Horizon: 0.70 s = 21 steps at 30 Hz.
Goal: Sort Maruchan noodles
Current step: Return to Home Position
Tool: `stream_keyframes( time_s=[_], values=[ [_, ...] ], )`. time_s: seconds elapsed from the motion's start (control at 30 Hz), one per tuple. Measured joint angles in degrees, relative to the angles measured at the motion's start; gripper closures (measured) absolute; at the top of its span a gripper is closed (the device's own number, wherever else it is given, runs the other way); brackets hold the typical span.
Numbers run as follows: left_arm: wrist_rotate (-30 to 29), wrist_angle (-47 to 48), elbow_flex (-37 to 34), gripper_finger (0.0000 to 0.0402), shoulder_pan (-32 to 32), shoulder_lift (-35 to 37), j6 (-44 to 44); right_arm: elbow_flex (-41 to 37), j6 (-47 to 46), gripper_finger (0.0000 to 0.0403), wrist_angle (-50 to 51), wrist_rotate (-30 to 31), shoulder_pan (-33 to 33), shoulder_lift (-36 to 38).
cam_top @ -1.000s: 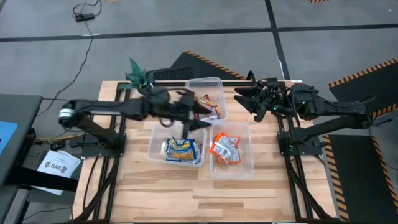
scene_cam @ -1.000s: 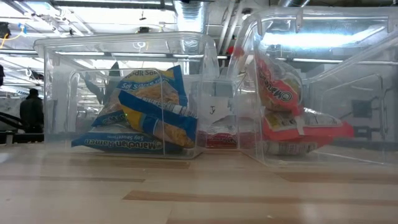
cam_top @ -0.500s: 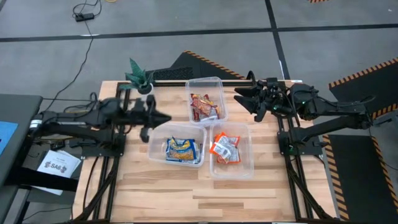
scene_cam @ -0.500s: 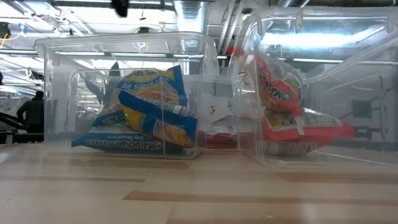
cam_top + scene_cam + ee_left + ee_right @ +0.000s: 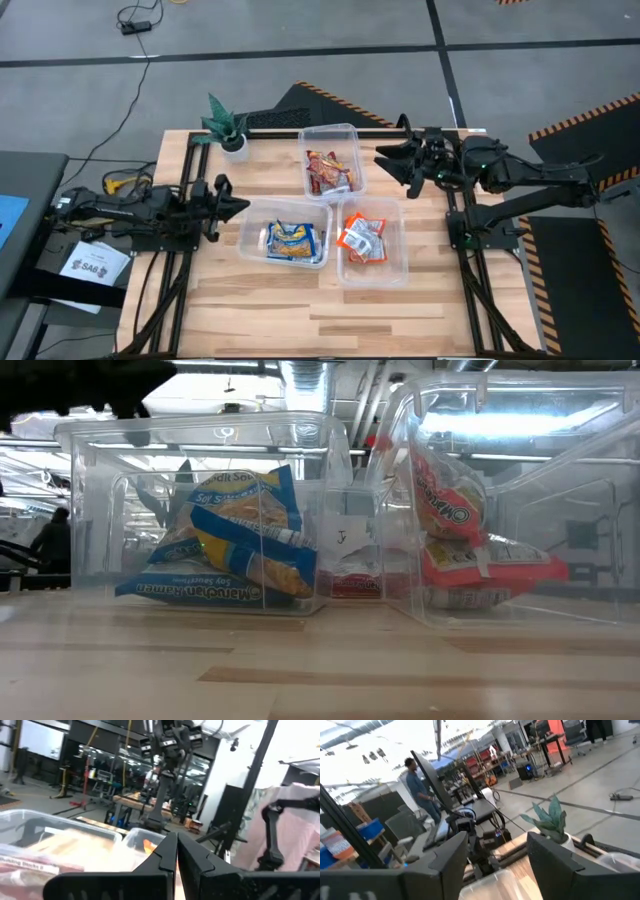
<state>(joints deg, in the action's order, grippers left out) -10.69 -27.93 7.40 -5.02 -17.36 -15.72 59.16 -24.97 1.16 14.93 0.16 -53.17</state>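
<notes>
The Maruchan noodles lie sorted in three clear bins. Red packets [image 5: 328, 172] fill the far bin, blue-yellow packets [image 5: 291, 240] the near left bin, and orange-white packets [image 5: 361, 238] the near right bin. The low view shows the blue-yellow packets [image 5: 235, 545] leaning in a heap and the orange-white packets [image 5: 455, 535] piled against their bin's wall. My left gripper [image 5: 240, 205] is shut and empty at the table's left edge, level with the near left bin; its fingers [image 5: 176, 852] meet. My right gripper [image 5: 386, 160] hovers open and empty right of the far bin.
A small potted plant [image 5: 225, 127] stands at the table's far left corner. Bare wooden tabletop [image 5: 300, 310] stretches along the near side. A person [image 5: 420, 787] stands in the room beyond the table.
My left gripper has drawn back from above the bins toward the table's left edge, and its fingers have shut with nothing between them. The packets and bins have stayed where they were.
</notes>
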Motion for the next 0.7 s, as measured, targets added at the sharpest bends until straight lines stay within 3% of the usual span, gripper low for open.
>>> stream_keyframes(
  time_s=[0.17,0.3,0.5,0.7],
  values=[
    [3.66,1.72,-6.1,0.0401,-0.08,8.89,-0.3,0.0,-0.12,0.0236,3.32,-0.03,0.23,0.02],
    [6.46,10.44,-6.71,0.0401,-0.08,16.77,-1.81,0.0,-1.84,0.0294,4.22,-0.09,0.86,0.02],
    [11.55,11.23,-6.71,0.0401,-0.05,16.39,-2.05,0.0,-2.01,0.0386,5.44,-4.53,1.44,0.54],
    [11.88,14.79,-6.73,0.0401,-0.02,16.74,-4.98,0.0,-3.1,0.0388,11.83,-6.46,2.34,3.0]
  ],
)
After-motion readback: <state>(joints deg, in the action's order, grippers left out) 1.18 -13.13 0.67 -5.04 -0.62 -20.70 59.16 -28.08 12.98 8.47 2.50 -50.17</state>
